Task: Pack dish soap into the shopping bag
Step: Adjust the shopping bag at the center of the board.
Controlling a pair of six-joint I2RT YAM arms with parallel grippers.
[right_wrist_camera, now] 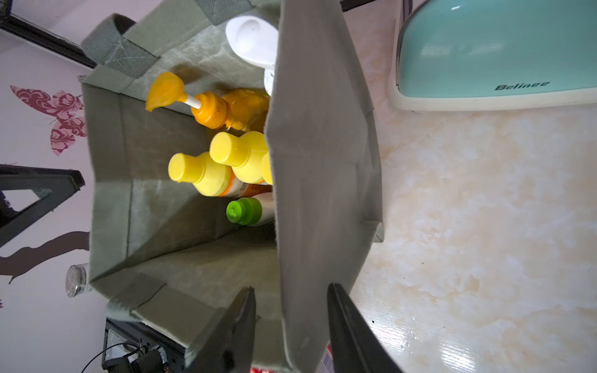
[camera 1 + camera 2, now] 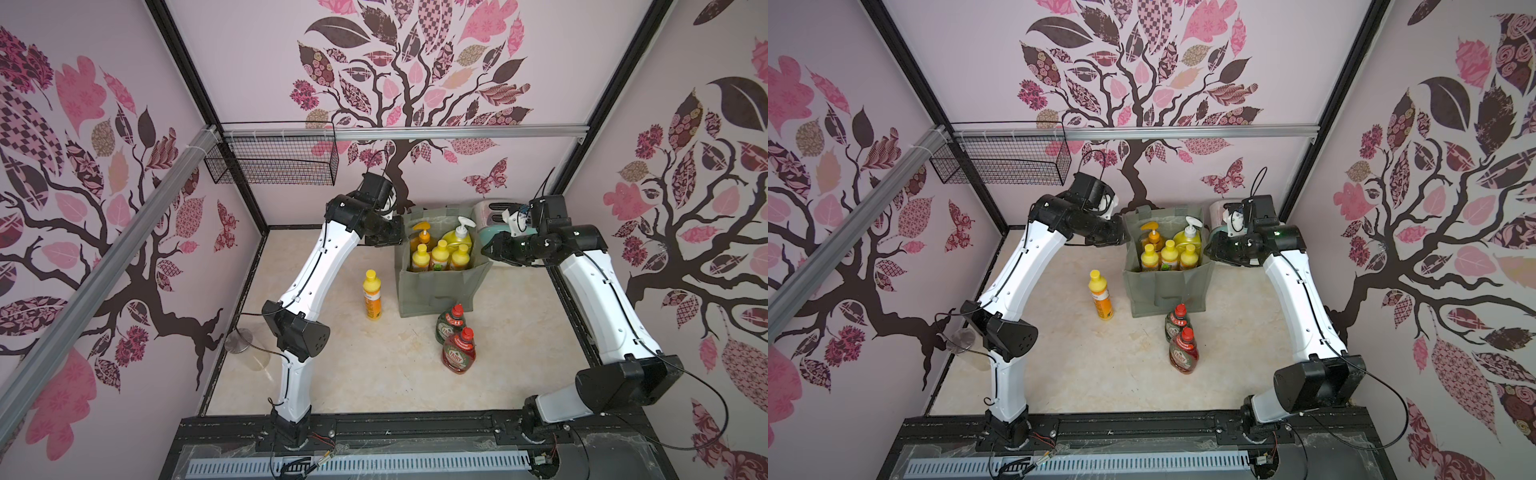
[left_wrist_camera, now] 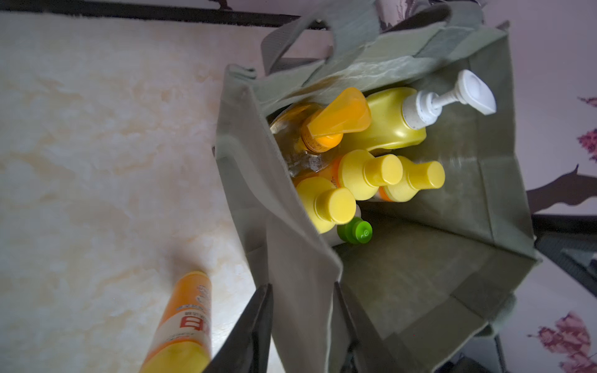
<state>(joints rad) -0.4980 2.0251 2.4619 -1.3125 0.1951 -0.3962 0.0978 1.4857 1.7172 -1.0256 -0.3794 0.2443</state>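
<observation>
As both arms flank the shopping bag [image 2: 436,286] at centre frame, the left gripper [image 3: 302,285] and right gripper [image 1: 290,287] each straddle a side wall, jaws parted and apparently loose of the cloth, probably stationed to hold the mouth wide. Six soap bottles [image 3: 336,205] stand inside, caps up. Left of the bag an orange bottle [image 2: 372,295] stands upright, long axis vertical. Below the bag, the green Fairy [image 2: 451,324] and red Fairy [image 2: 459,351] also stand upright.

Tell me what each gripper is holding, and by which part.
Nothing gripped: the left gripper and right gripper stand open, each straddling a side wall of the shopping bag.
</observation>
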